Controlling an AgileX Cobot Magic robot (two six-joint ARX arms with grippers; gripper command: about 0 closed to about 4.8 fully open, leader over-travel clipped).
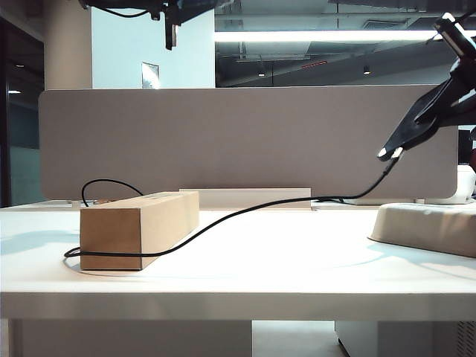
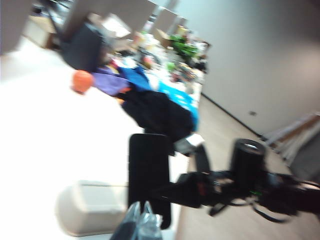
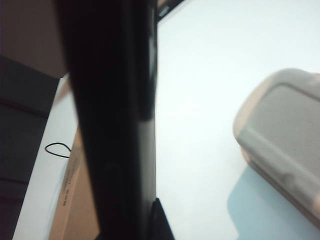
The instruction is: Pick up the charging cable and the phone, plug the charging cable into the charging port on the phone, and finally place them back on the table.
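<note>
High at the right of the exterior view, my right gripper [image 1: 435,108] is shut on the black phone [image 1: 405,134], which slants down to the left. The right wrist view is filled by the phone [image 3: 115,125], with one black finger [image 3: 161,220] beside it. The black charging cable [image 1: 245,212] runs from behind the cardboard box across the table [image 1: 260,275] and rises to the phone's lower end. The charging port is too small to make out. My left gripper [image 1: 170,33] hangs nearly shut at the top left. Its fingertips [image 2: 140,215] are close together, facing the phone [image 2: 147,165].
A cardboard box [image 1: 137,227] lies on the left of the table, with a cable loop [image 3: 56,149] behind it. A beige rounded tray [image 1: 428,223] sits at the right, below the phone. A grey divider panel [image 1: 245,141] closes off the back.
</note>
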